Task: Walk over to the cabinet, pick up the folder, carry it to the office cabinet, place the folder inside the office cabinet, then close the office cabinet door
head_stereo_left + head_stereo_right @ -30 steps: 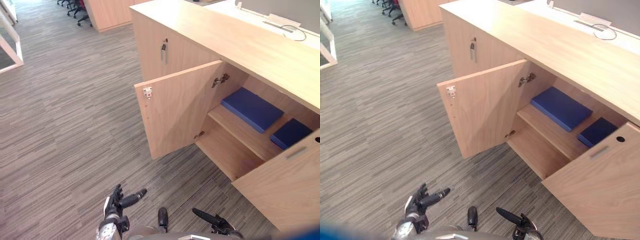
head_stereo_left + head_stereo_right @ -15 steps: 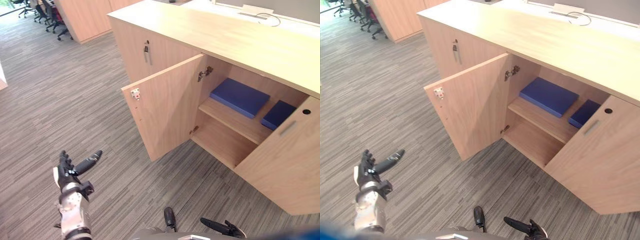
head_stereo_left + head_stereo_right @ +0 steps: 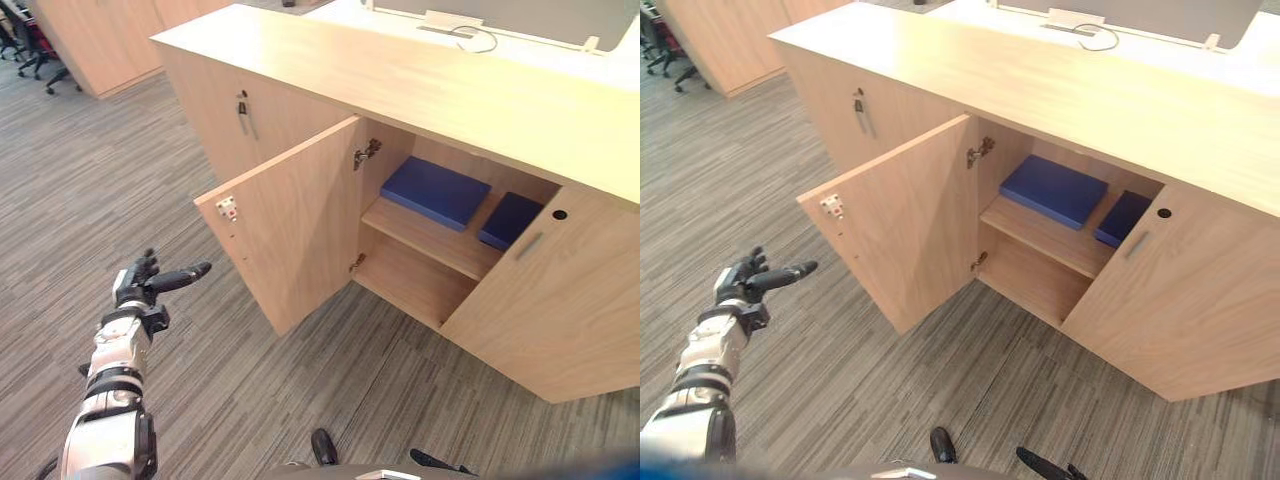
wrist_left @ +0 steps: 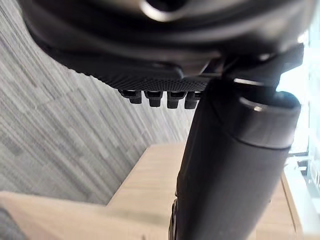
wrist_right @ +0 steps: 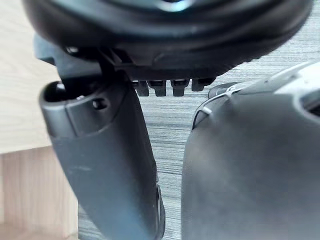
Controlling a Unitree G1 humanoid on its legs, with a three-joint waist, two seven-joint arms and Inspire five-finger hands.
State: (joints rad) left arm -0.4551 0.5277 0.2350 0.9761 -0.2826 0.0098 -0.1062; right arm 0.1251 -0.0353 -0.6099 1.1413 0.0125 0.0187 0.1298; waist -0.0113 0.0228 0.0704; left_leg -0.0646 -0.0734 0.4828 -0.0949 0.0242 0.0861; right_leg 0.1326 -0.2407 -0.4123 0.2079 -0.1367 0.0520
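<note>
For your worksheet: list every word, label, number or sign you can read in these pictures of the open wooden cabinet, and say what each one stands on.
No text can be read anywhere.
The larger blue folder and the smaller blue folder on the shelf show plain covers.
The left door, right door and cabinet top show no lettering.
White catch on the left door: any marks are too small to read.

The cabinet [image 3: 400, 80] is lit brightly from above, with glare on its top; its interior is shadowed.
</note>
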